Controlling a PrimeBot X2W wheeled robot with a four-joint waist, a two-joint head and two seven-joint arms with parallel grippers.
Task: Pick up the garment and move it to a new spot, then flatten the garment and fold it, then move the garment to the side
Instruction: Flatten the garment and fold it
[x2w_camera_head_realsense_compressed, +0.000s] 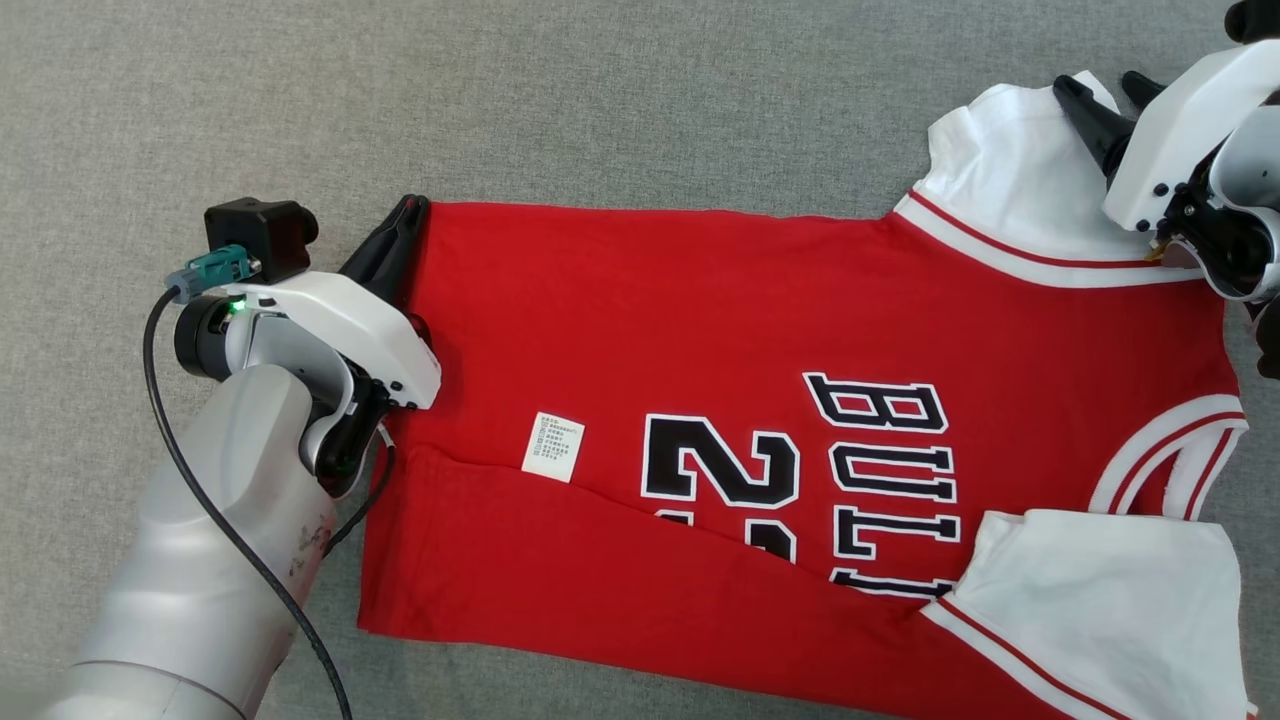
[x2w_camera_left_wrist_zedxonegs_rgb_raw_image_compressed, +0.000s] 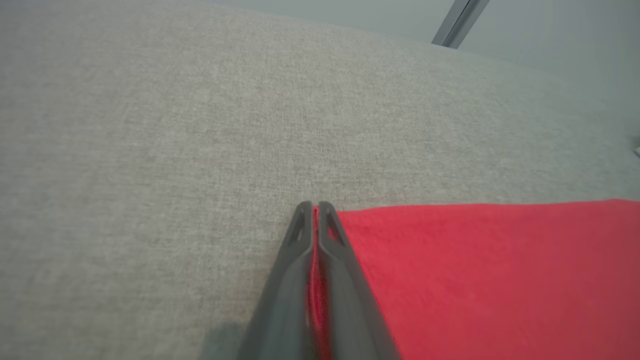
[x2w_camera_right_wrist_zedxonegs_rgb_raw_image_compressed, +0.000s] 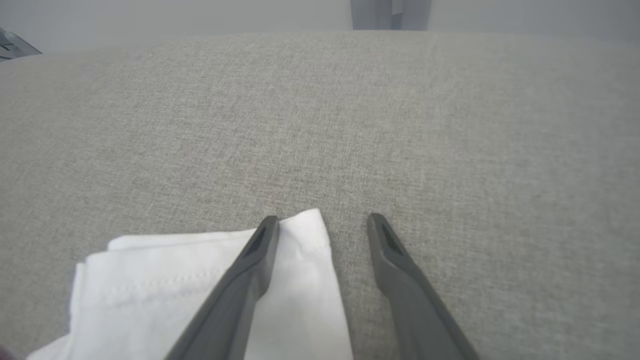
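A grey woven cloth surface (x2w_camera_head_realsense_compressed: 600, 100) stretches under everything. The red garment (x2w_camera_head_realsense_compressed: 700, 320), a jersey with white sleeves and black lettering, lies spread across it, hem toward the robot's left and collar end toward its right. The strip nearest the robot is folded up over part of the lettering, and a small white care label (x2w_camera_head_realsense_compressed: 553, 446) shows beside that fold. The left gripper (x2w_camera_head_realsense_compressed: 405, 215) is clamped tight on the far hem corner, red cloth pinched between its fingers. The right gripper (x2w_camera_head_realsense_compressed: 1095, 82) has its fingers spread apart over the far white sleeve (x2w_camera_head_realsense_compressed: 1010, 170), one above the sleeve's edge, the other above bare grey cloth, holding nothing.
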